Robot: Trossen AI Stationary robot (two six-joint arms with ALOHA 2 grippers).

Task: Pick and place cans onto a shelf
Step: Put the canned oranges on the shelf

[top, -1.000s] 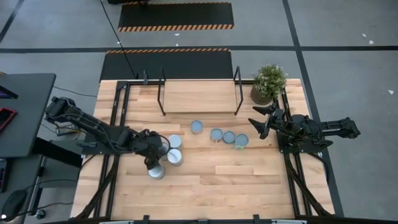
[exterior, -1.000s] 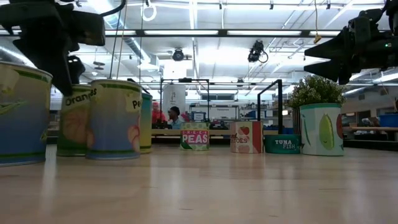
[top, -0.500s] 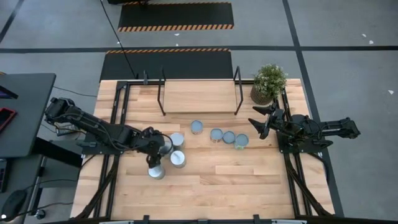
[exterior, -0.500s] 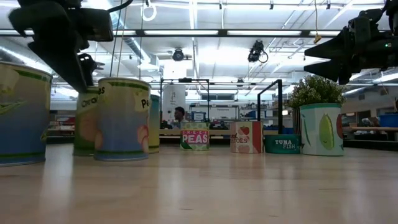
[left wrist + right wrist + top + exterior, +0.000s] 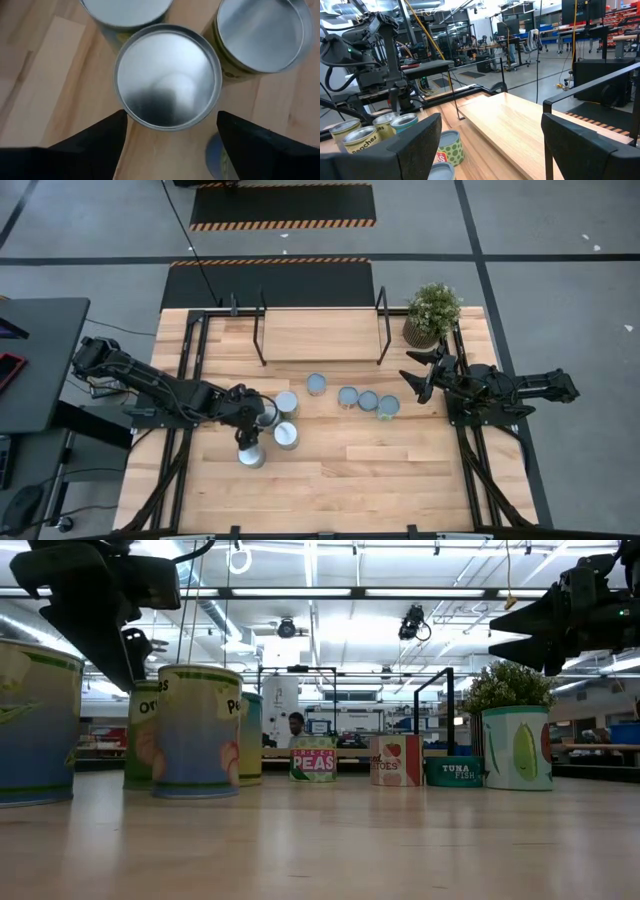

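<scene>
From above, the tabletop [image 5: 330,470] carries eight cans. Four cluster on the left: one [image 5: 286,402] partly under the left gripper [image 5: 262,414], one [image 5: 286,435] just beside it, one below that and one [image 5: 250,454] nearest the front edge. A single can [image 5: 316,384] stands near the middle, and three more [image 5: 367,401] form a short row to its right. The shelf [image 5: 320,335] sits at the back with nothing on its board, a plant [image 5: 430,313] beside its right post. The right gripper [image 5: 413,375] hangs near the plant, just right of the row, fingers spread and holding nothing.

At table height, four tall cans [image 5: 190,730] crowd the left side with the left gripper [image 5: 105,635] above them. Farther back stand a peas can [image 5: 313,762], a red-labelled can [image 5: 396,760], a flat tuna can [image 5: 453,771] and a can [image 5: 518,747] with a green pod label. The right gripper [image 5: 545,625] hovers above that last one.

The left wrist view looks straight down on a silver can top [image 5: 167,75] lying between the two dark fingers [image 5: 100,137], which are apart and not touching it; two neighbouring cans [image 5: 260,32] stand just beside it.

The right wrist view shows the shelf board [image 5: 520,125] ahead between spread fingers [image 5: 415,145], cans [image 5: 370,132] to one side and the left arm [image 5: 380,55] over them.
</scene>
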